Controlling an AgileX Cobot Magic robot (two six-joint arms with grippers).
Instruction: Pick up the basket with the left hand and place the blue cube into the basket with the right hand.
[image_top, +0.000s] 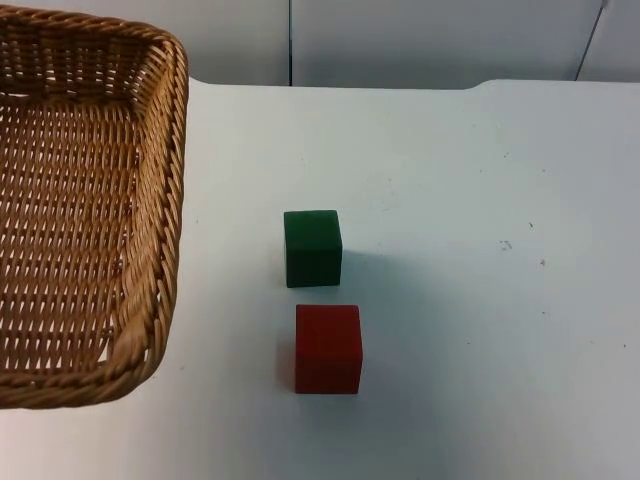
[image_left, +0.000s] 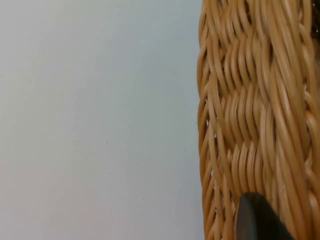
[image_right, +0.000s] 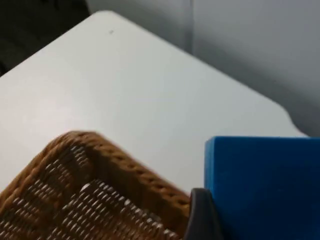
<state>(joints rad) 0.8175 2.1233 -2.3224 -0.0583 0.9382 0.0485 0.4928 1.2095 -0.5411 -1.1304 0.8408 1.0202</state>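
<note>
Blue cube (image_right: 262, 187) clamped in right jaws beside basket (image_top: 90, 200) rim; left jaws apparently gripping basket.

You see the wicker basket (image_top: 85, 200) at the left of the white table (image_top: 480, 300), its rim cut off by the picture's edge and its woven floor bare. To its right, well apart from it, a green cube (image_top: 312, 248) sits on the table, and a red cube (image_top: 328, 348) sits just in front of it, with a narrow gap between them.
</note>
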